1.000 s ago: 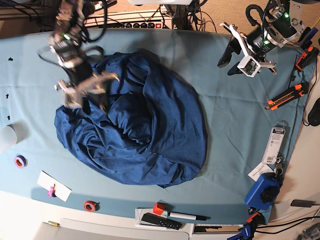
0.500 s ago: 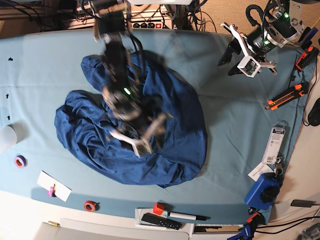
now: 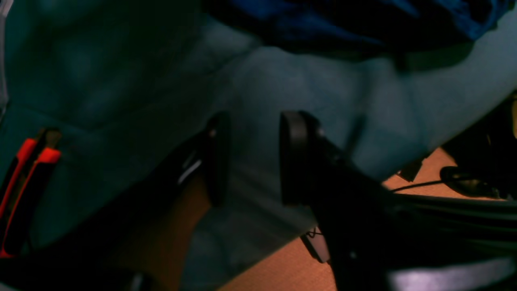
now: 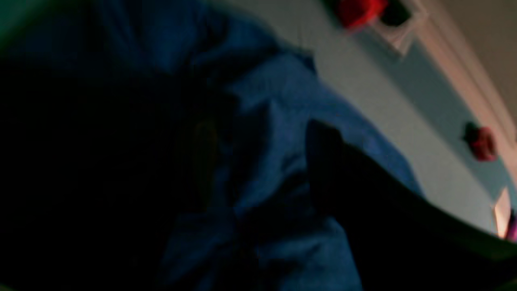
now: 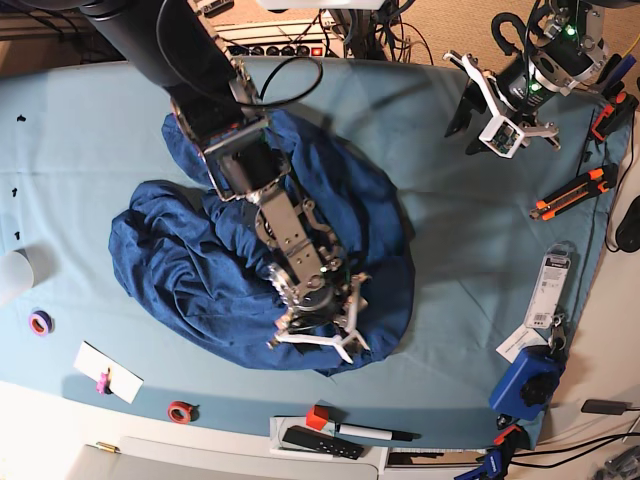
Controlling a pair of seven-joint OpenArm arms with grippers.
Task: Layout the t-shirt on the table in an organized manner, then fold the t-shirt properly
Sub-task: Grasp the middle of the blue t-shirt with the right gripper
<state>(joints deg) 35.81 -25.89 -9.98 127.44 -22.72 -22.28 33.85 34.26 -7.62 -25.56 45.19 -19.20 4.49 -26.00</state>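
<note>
Reaching across the crumpled t-shirt (image 5: 200,270), the right gripper (image 5: 318,340) hovers over the garment's near right edge with its white fingers (image 5: 345,345) spread wide and nothing between them, seemingly lined up to catch a hem and pull it outward. The shirt lies bunched in a rounded heap at the middle of the table (image 5: 60,130), so laying it flat looks barely started. In its wrist view the dark fingers (image 4: 339,169) frame blue folds without pinching them. Far right, the left gripper (image 5: 490,115) hangs above bare teal cloth, well apart from the shirt; its black pads (image 3: 293,157) stand partly parted on nothing, likely parked clear until a second corner needs holding
</note>
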